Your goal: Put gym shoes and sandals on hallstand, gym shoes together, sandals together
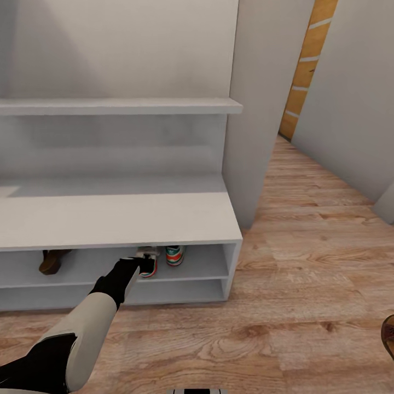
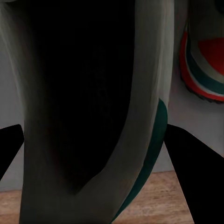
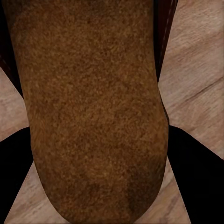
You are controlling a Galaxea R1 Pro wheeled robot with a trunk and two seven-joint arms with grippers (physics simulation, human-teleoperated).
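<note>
The hallstand [image 1: 120, 219] stands against the wall, and my left arm reaches into its upper open slot. My left gripper [image 1: 143, 261] is shut on one gym shoe [image 2: 93, 93], with a black finger pressed to each side, the shoe sitting at the slot's front edge. The other gym shoe [image 1: 175, 255] stands just to the right of it in the same slot. One brown sandal [image 1: 53, 261] lies at the left of that slot. My right gripper [image 3: 100, 158] is shut on the second sandal [image 3: 93, 102], its tan footbed over the corridor floor [image 3: 196, 70]. That sandal's tip [image 1: 389, 334] shows at the head view's right edge.
A grey wall panel [image 1: 262, 109] rises beside the hallstand's right end. A staggered shelf [image 1: 120, 106] hangs above the broad top. Wood flooring [image 1: 306, 284] stretches to the right, with a grey wall [image 1: 350, 93] and an orange door [image 1: 306, 65] farther back.
</note>
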